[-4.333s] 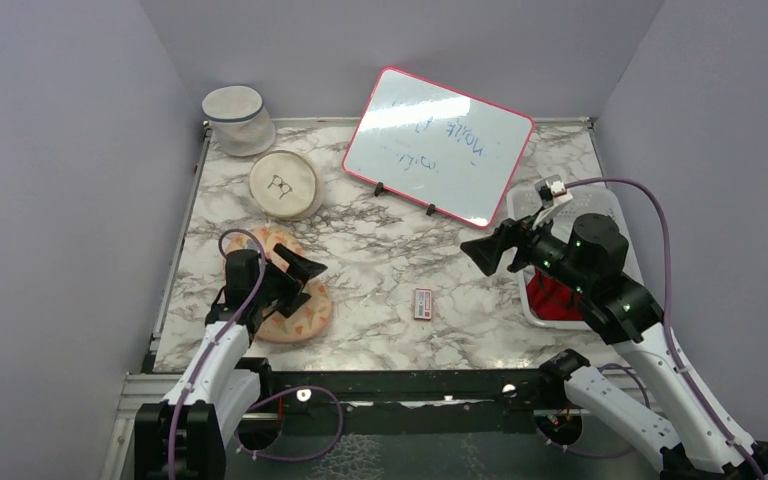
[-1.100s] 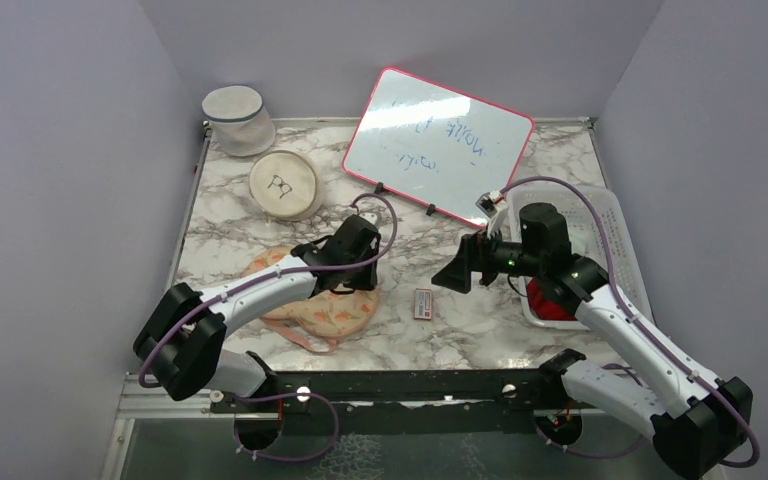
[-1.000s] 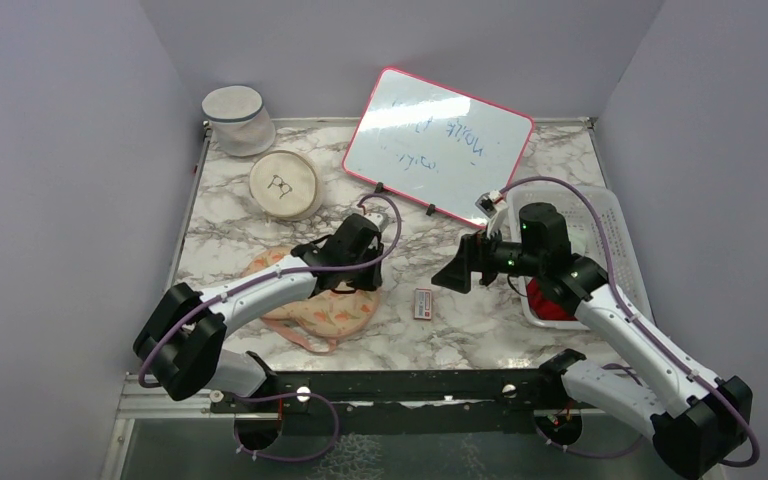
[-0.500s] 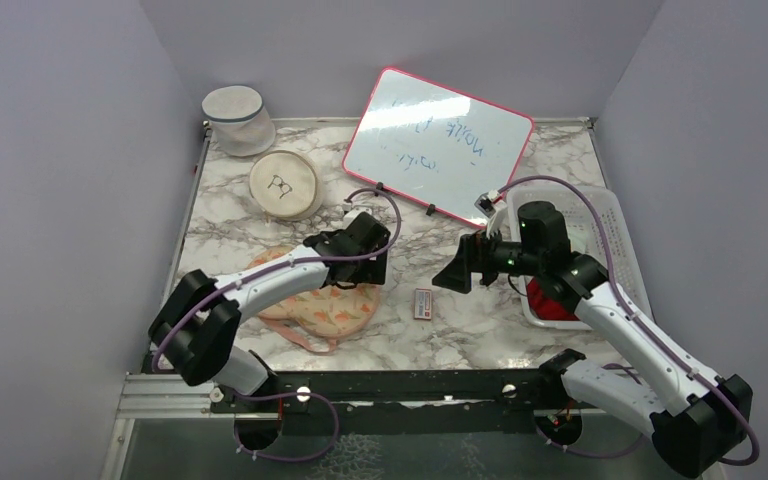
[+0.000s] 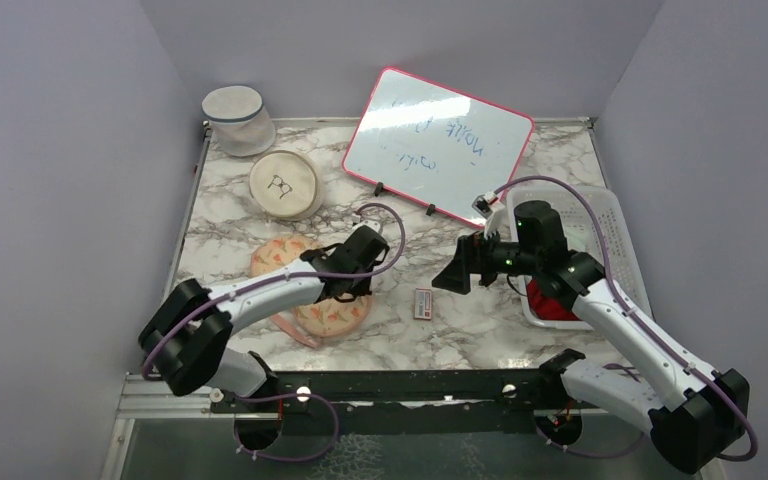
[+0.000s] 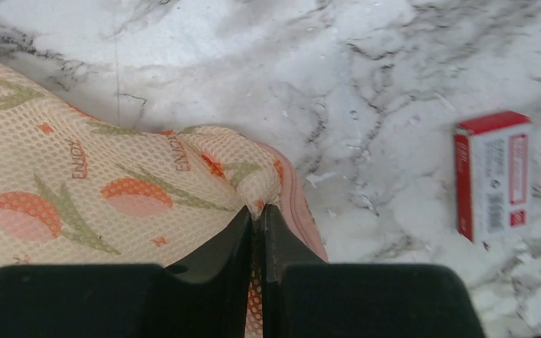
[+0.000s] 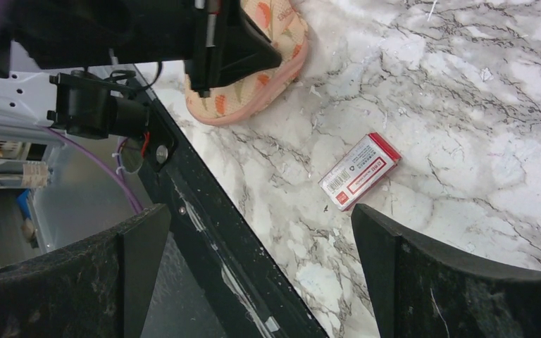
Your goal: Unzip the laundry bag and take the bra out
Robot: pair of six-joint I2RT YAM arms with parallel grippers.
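Mesh bag (image 6: 113, 190) pinched, L hand (image 6: 257, 215).

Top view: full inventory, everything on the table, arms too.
table: 1, white-grey marble, under everything
bag: 1, cream mesh, pink zip edge, front left
bra: not visible
disc: 1, cream, bra icon, back left
mesh cylinder: 1, white, dark band, back-left corner
whiteboard: 1, pink frame, propped at back centre
box: 1, red-white, front centre
basket: 1, white, right edge
cloth: 1, red, in basket
left hand: 1, black, shut on bag edge
right hand: 1, black, open, above table near box
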